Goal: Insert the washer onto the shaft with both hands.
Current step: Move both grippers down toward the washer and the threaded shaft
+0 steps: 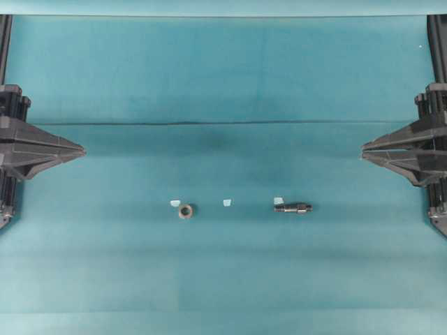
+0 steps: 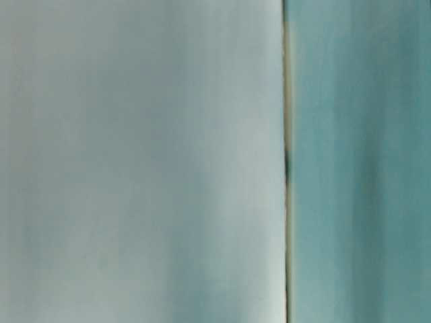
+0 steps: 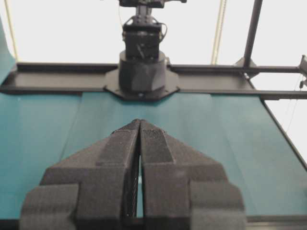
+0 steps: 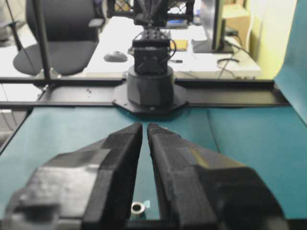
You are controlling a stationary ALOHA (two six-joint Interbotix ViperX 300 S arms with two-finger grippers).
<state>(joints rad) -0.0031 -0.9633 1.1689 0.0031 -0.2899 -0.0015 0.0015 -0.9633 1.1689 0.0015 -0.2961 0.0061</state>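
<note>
The washer [image 1: 186,211] lies flat on the teal tabletop [image 1: 223,279], left of centre, its dark hole facing up. The shaft [image 1: 293,207] lies on its side to the right, well apart from the washer. Three pale blue tape bits [image 1: 226,203] sit along the same line, one just beside the washer, one between the two parts, one at the shaft's left end. The left hand [image 1: 82,149] hangs at the left edge, fingers pressed together, holding nothing. The right hand [image 1: 363,152] hangs at the right edge, fingers nearly together with a thin gap, also holding nothing. The table-level view is a blur.
</note>
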